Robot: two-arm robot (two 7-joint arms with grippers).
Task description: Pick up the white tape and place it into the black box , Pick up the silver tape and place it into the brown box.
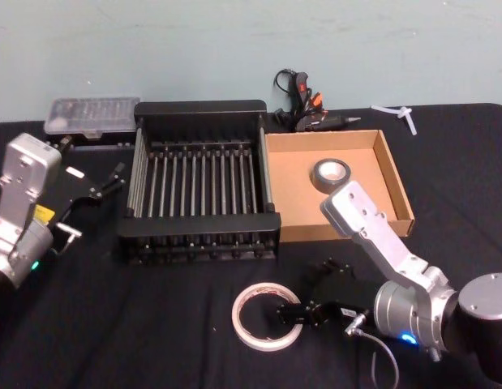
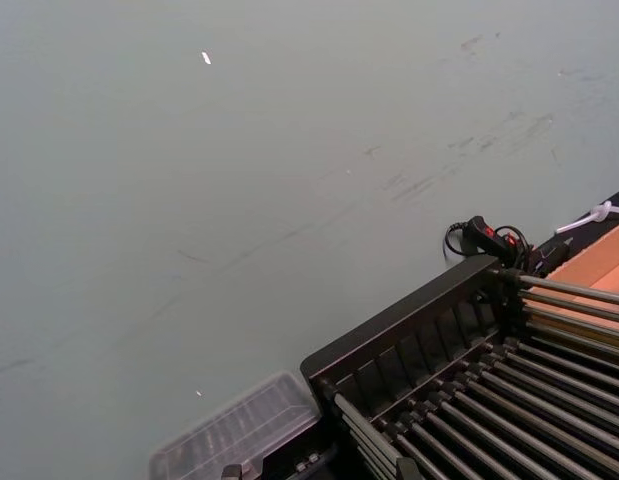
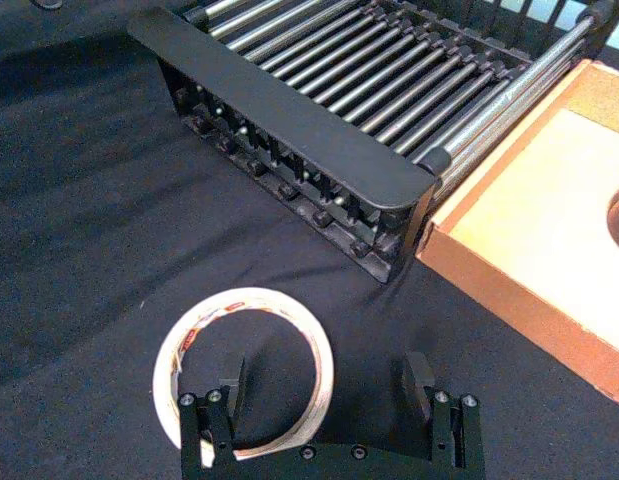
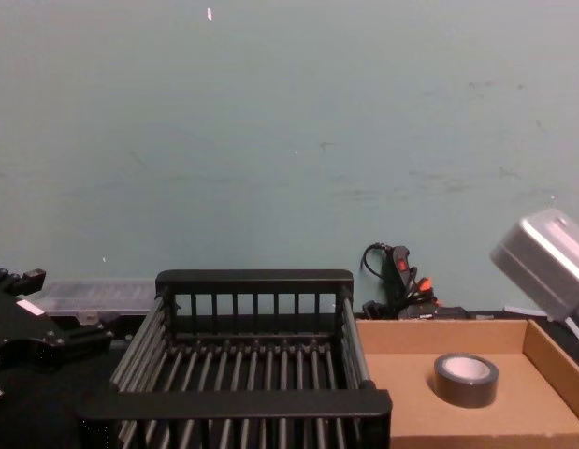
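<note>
Right gripper [image 3: 324,385] straddles the rim of the white tape [image 3: 244,365].
Its fingers are spread wide, one inside the ring, one outside; the tape lies flat on the table [image 1: 153,324] in front of the black box [image 1: 198,182]. The silver tape [image 1: 329,173] sits in the brown box [image 1: 396,194]. The left gripper [image 1: 113,180], open, is parked left of the black box.

From the head we look steeply down on the table [image 1: 153,324]. The chest view sits low, facing the wall [image 4: 289,140]. Both share the black box [image 1: 198,117] and brown box [image 1: 396,182]. Wrist views are close.
</note>
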